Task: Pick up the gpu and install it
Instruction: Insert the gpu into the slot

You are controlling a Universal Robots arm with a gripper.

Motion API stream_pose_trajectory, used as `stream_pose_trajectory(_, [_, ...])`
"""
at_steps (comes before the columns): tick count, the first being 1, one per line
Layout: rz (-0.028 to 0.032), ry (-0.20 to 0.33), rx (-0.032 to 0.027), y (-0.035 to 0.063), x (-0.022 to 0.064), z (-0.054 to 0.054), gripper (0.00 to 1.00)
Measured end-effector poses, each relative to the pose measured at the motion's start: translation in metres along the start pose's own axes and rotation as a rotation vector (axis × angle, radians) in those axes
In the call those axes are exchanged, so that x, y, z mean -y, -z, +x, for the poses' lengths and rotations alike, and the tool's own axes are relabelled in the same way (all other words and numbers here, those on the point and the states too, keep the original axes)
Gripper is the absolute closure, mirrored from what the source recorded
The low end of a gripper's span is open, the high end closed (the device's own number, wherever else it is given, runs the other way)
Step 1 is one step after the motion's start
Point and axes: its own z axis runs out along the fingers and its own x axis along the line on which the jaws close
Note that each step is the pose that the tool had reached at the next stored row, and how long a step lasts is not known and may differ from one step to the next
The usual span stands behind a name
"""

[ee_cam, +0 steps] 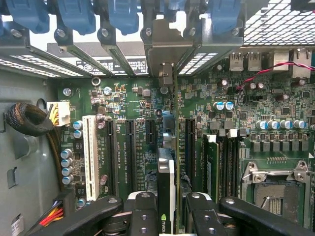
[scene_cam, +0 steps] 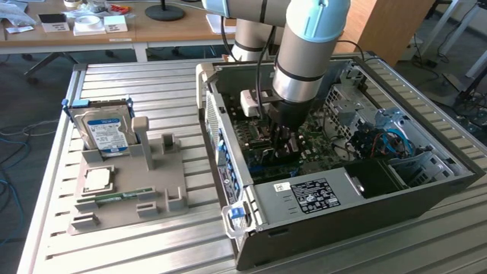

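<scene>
- The gpu is edge-on betw the gripper fingers, inside the open pc case; wrist view shows its thin board edge running up toward the case's rear slot wall, silver end bracket standing among the rear slot covers.
- Gripper: jaws partly closed, clamped on the gpu from both sides; black fingers press each face of the card.
- Card sits directly over the motherboard, lined up w/ the expansion slots; can't tell if its lower edge is fully seated in a slot or just resting above it, since the card hides the slot.
- Progress, my read: pick-up done, card carried into the case and aligned. Seating seems underway or nearly there; release not yet done.
- Exterior view: arm reaches straight down into the case's middle, case lying on its side at the slatted bench's right half as that view shows it.
- Parts tray near the bench's left edge holds the hard drive upright, a memory stick and a cpu; all well apart from the gripper, untouched.
</scene>
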Motion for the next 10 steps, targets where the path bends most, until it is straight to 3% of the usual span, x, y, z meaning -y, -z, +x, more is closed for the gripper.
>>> stream_pose_trajectory(6, [-0.0003, 0.000, 0.0005, -0.0002, -0.0002, 0.0000, 0.72])
stream_pose_trajectory(10, [0.0000, 0.000, 0.0000, 0.0000, 0.0000, 0.0000, 0.60])
